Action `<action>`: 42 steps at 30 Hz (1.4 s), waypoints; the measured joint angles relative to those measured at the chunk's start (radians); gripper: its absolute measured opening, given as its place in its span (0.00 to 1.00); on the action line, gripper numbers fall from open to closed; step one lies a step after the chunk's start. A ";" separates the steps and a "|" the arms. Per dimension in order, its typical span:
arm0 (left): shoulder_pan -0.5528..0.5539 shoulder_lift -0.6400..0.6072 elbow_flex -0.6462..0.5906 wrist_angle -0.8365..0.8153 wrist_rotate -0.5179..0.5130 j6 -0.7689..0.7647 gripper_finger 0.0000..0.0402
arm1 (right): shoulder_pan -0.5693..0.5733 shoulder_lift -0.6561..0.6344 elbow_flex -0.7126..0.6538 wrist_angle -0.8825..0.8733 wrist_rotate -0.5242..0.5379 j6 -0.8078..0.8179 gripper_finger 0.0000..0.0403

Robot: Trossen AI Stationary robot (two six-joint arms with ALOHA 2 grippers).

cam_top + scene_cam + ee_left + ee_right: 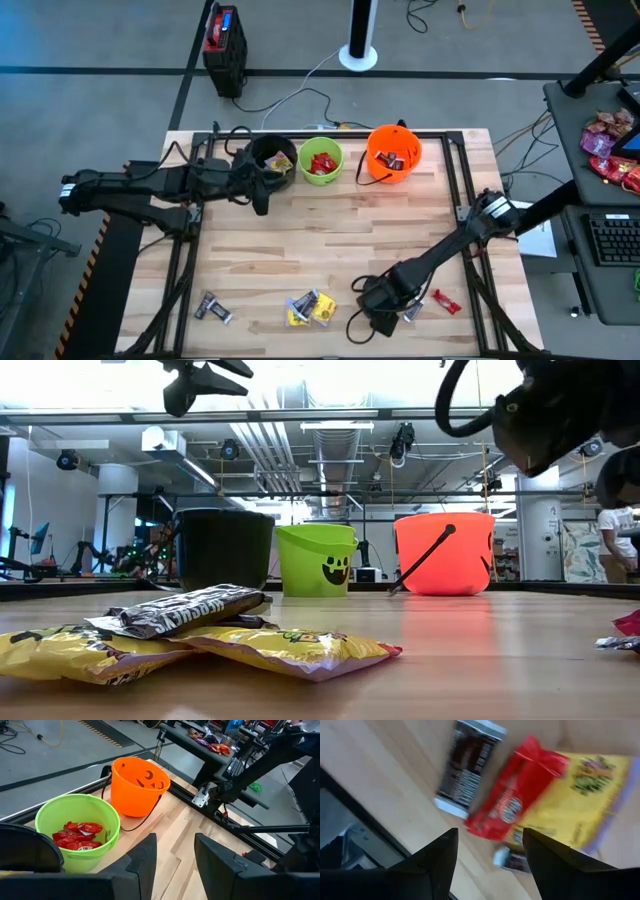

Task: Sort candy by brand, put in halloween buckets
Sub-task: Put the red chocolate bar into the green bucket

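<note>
Three halloween buckets stand in a row at the table's far edge: black [272,158], lime green [321,161] holding red bars, and orange [394,153] holding dark bars. Loose candy lies near the front edge: dark bars [213,308], yellow packets with a dark bar on top [310,308], and a red bar [445,301]. My left gripper [175,857] hovers open and empty beside the black bucket [262,192]. My right gripper [372,312] is low over the front candy, open; a red bar [515,795], a dark bar [467,767] and a yellow packet [580,795] lie under it [490,837].
Black frame rails [452,190] run along the table's sides. Bare wood [330,230] lies between the buckets and the front candy. A side desk at the right carries pink and red bags [610,145]. A black case [224,38] stands on the floor beyond the far edge.
</note>
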 joint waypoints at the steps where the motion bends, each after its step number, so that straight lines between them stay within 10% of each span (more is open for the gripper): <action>1: 0.000 0.000 0.000 -0.001 0.000 0.002 0.29 | 0.000 0.005 0.001 0.005 0.000 -0.003 0.53; 14: 0.000 0.001 0.000 -0.015 -0.005 0.011 0.29 | -0.031 0.098 -0.003 -0.014 0.010 -0.075 0.51; 27: 0.000 0.001 0.000 -0.019 -0.007 0.053 0.29 | -0.102 0.052 -0.002 -0.007 0.054 -0.106 0.17; 42: -0.001 0.001 0.000 -0.019 -0.005 0.043 0.29 | -0.254 -0.155 -0.002 -0.015 0.138 -0.183 0.11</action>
